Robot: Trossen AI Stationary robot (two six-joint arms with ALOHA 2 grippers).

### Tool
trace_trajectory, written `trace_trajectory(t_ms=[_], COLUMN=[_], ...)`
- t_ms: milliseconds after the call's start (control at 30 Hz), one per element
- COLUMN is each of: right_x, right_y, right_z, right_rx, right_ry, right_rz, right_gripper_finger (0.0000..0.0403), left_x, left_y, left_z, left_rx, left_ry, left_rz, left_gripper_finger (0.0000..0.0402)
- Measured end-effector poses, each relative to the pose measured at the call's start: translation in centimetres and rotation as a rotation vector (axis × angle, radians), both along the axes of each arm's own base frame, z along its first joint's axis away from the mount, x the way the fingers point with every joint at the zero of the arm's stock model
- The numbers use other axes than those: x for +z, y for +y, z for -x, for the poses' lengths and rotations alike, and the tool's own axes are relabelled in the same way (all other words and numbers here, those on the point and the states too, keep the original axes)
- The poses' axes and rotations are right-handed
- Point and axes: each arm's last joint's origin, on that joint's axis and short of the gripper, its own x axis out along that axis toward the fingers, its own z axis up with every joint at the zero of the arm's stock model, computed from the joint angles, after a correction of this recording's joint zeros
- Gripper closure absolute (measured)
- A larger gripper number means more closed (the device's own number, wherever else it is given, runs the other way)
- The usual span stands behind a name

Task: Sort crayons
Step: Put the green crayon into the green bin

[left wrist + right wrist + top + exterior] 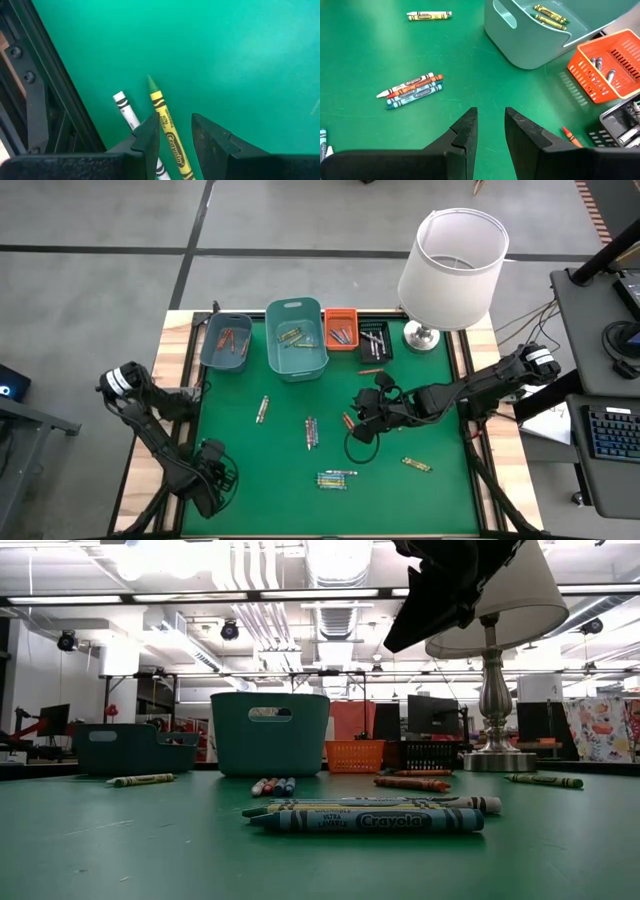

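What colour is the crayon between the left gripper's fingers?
Yellow-green crayon, black-banded wrapper; the left wrist view shows it best, beside a white crayon.

Overhead looking down, low level across table [90, 840]; wrists close

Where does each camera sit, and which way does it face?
High: above the table, facing down; both arms, left gripper, right gripper.
Low: at table height, facing the teal bin; a dark arm overhead.
Left wrist: over a yellow-green crayon; own fingers.
Right wrist: toward the same teal bin; own fingers.
Shared: orange bin, high and right wrist.
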Motion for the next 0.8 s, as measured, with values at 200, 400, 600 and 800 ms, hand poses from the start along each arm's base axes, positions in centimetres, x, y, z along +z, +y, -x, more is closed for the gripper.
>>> trace_trajectory(t_ms=[200,400,600,800], right_x=[0.0,0.0,0.0,-0.1], right_y=[0.0,0.0,0.0,0.0], right_z=[0.0,0.0,0.0,0.0], right_rx=[-0.007,-0.008,-0.009,-0.010], right_ry=[-0.003,-0.003,-0.004,-0.003], right_rz=[-0.007,-0.008,-0.009,-0.009], right_gripper_finger=[0.0314,0.0314,0.0314,0.0314], left_x=[-0.7,-1.7,-2.1,-2.1], left_y=[-0.1,-0.3,-0.5,-0.5], left_z=[0.0,-0.1,-0.2,-0.2], left_rx=[-0.004,-0.008,-0.015,-0.015], left_ry=[0.034,0.074,0.081,0.071], left_rz=[-0.016,-0.036,-0.042,-0.037], left_gripper_finger=[0.0306,0.0307,0.0331,0.0389])
